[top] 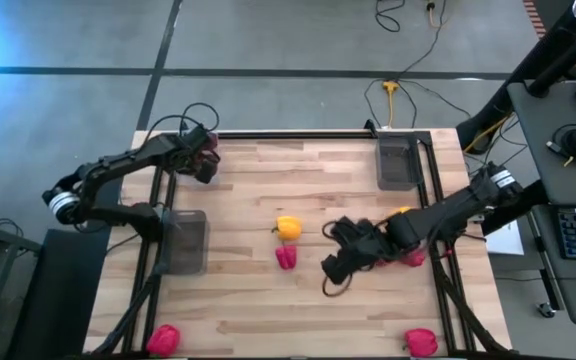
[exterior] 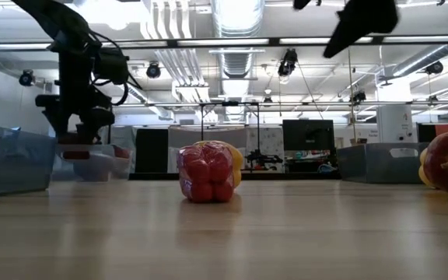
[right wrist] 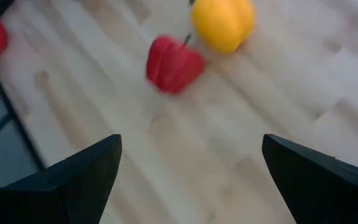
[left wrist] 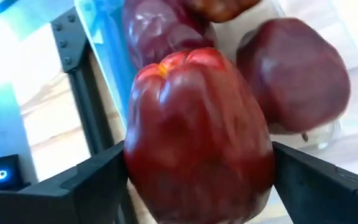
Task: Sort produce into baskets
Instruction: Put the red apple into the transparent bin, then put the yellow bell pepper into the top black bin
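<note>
My left gripper [top: 204,152] is at the table's far left corner, over a clear basket [left wrist: 101,43] that holds two dark maroon pieces [left wrist: 294,74]. A dark maroon pepper [left wrist: 197,130] fills the gap between its fingers. My right gripper [top: 340,266] hangs open above the table's middle, with bare wood between its fingers [right wrist: 92,174]. To its left a red pepper [top: 286,257] and a yellow pepper [top: 288,228] rest on the wood. In the low view the left gripper [exterior: 76,128] stands just above the basket [exterior: 99,165]. My left gripper has the dark maroon pepper between its two fingers, one against each of the pepper's sides [left wrist: 132,168]. The fingers slant steeply down from above. The pepper's lobed end points toward the basket; whether its underside rests on the pieces below is hidden.
A grey basket [top: 183,242] stands at the left edge and another [top: 398,162] at the far right. Red pieces lie at the near left [top: 163,338] and near right [top: 421,342]. An orange-yellow piece [top: 400,212] and a red one [top: 414,258] lie beneath my right arm.
</note>
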